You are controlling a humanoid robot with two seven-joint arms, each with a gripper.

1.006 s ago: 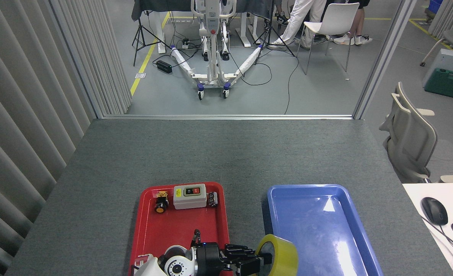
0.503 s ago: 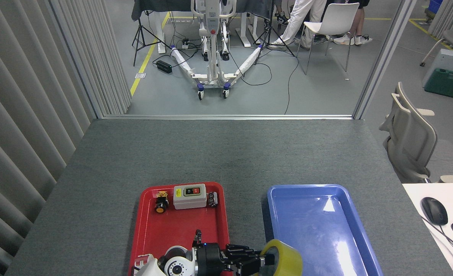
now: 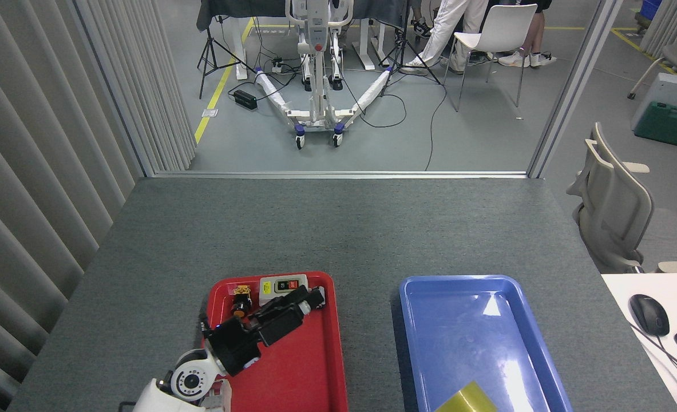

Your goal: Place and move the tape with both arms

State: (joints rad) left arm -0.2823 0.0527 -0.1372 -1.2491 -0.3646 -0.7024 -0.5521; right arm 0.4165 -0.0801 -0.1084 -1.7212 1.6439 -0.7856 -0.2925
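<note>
Tape [image 3: 471, 399] sits right at the near edge of your view, a yellow sliver held up over the near end of the blue tray [image 3: 521, 320], most of it cut off by the frame. It reads as held in the air there by your right gripper, so the placing half of the job is still to come. Your right arm is not in view at all, so nothing more can be said of its gripper.

Across the gap of bare tabletop [image 3: 338, 229], your left arm rises from the lower left over the red tray [image 3: 309, 372]. Left gripper [image 3: 307, 297] reaches toward the far end of that tray, right by the grey switch box [image 3: 275, 284] and the small yellow push-button [image 3: 238, 311]. Fingers are dark and bunched against the clutter; whether they are apart or together, you cannot tell from here. Nothing yellow is between them.

So tape and left gripper are well apart: one over the near end of the blue tray on your right, the other over the far end of the red tray on your left. My read is that the right arm already has the tape and needs to place it.

Beyond the tabletop, floor, cables and a white chair [image 3: 495, 34].
</note>
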